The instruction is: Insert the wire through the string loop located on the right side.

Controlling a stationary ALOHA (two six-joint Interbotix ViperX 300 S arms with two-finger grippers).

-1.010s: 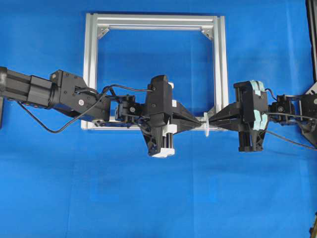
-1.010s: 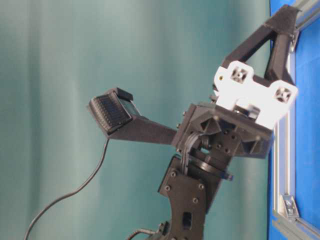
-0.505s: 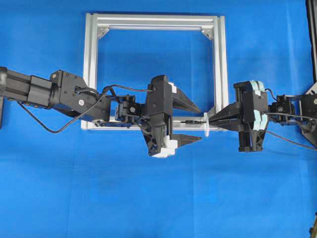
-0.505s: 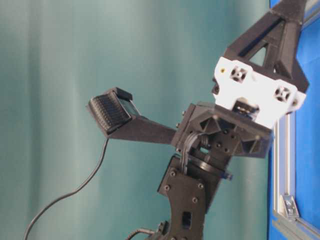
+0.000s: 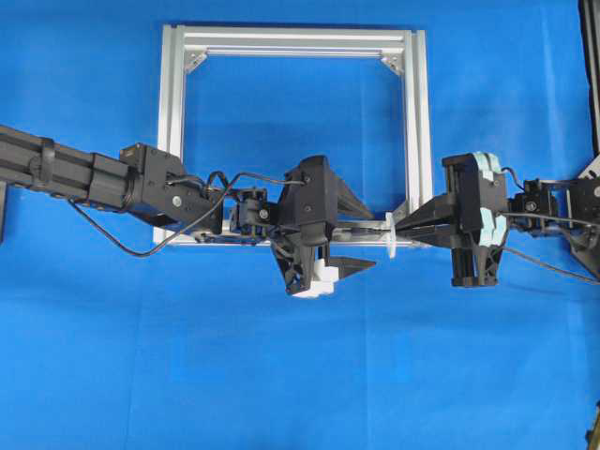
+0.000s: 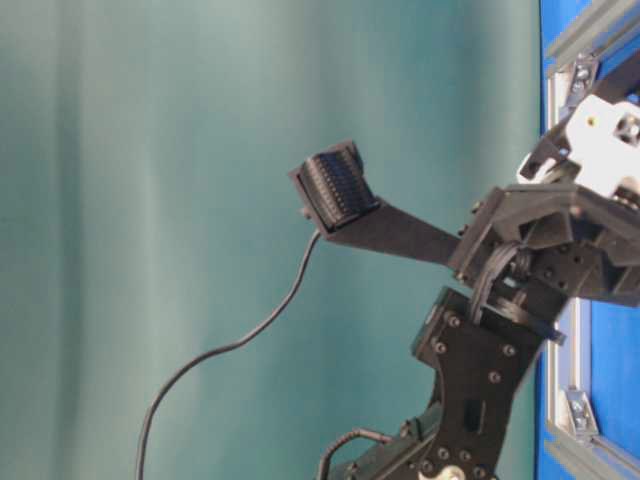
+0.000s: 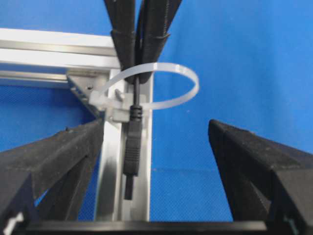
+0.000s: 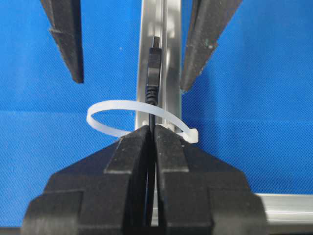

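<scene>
judging from the wrist views, i rate the threading as done: the wire [image 7: 132, 147] passes through the string loop [image 7: 166, 88], its plug tip hanging on the near side of my left tool [image 5: 361, 232], between fingers standing wide apart and touching nothing. my right tool [image 8: 151, 142] is pressed together on the wire just behind the loop. what i think remains is taking the plug from the left and pulling slack through. beneath both tools lies the blue surface [image 5: 281, 375] with the silver frame [image 5: 291, 39]; a plain teal wall [image 6: 150, 200] backs the room.
</scene>
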